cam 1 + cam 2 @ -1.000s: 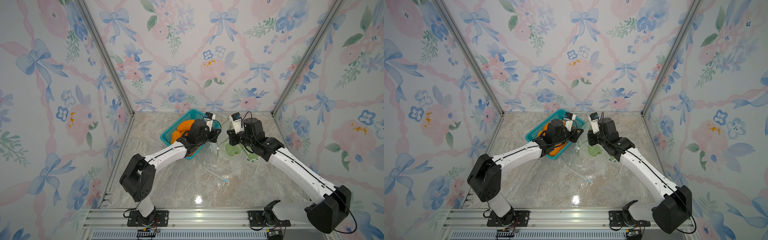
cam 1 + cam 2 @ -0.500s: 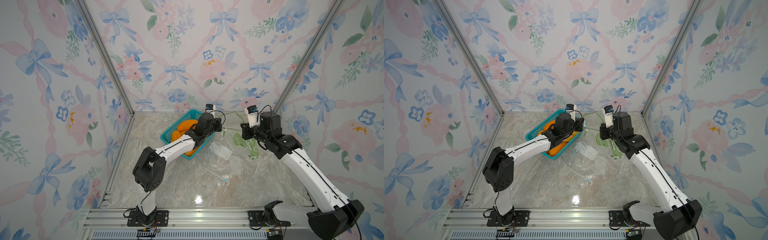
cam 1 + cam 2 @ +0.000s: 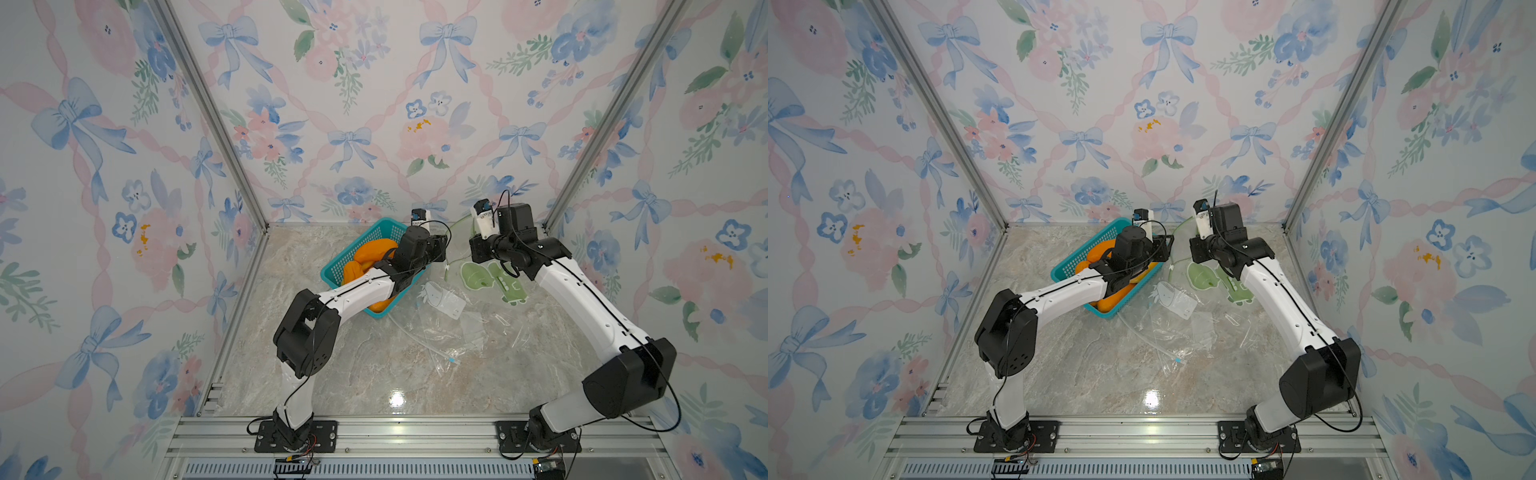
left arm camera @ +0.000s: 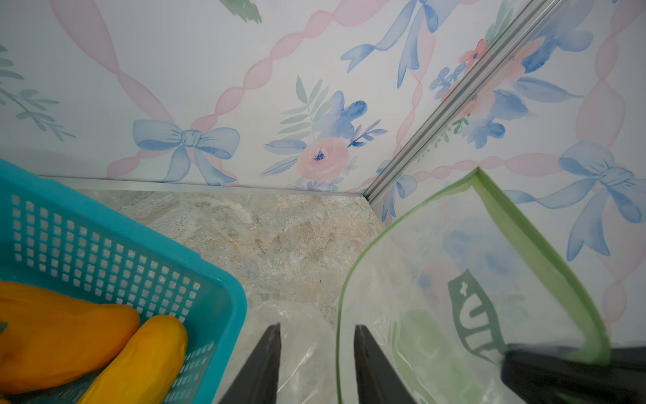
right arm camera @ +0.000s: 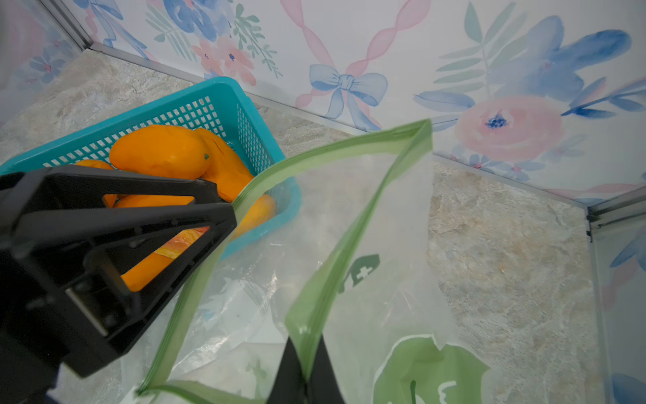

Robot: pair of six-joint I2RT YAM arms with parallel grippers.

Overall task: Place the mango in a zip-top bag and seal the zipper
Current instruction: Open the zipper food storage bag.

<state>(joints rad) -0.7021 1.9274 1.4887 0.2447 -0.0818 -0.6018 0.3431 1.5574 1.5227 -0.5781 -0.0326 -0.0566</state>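
Two changes against a second ago. First, left fingers (image 5: pixel 226 208) no longer clamped shut: now parted roughly halfway and gripping nothing, with the green rim of the zip-top bag (image 5: pixel 367 210) running through the gap close against one finger, unpinched. Second, left arm (image 3: pixel 307 332) folded differently, elbow drawn in closer to the basket (image 3: pixel 384 223) than then. Right fingers (image 5: pixel 304 353) as before: shut tight, now seen pinching the bag's green zipper strip on the side of the mouth away from the basket and carrying that edge clear of the tabletop (image 3: pixel 332 374). Bag mouth spread into a wide open loop just right of the basket's far corner, between the two sets of fingers. Rest of the bag trailing down onto the tabletop right of the basket, among other clear bags (image 3: pixel 442 299). Not one mango (image 5: pixel 157 150) in the bag yet: all of them piled inside the basket, bright orange, just beside and below the left fingers and across the open mouth from the right fingers. Neither set of fingers on a mango.
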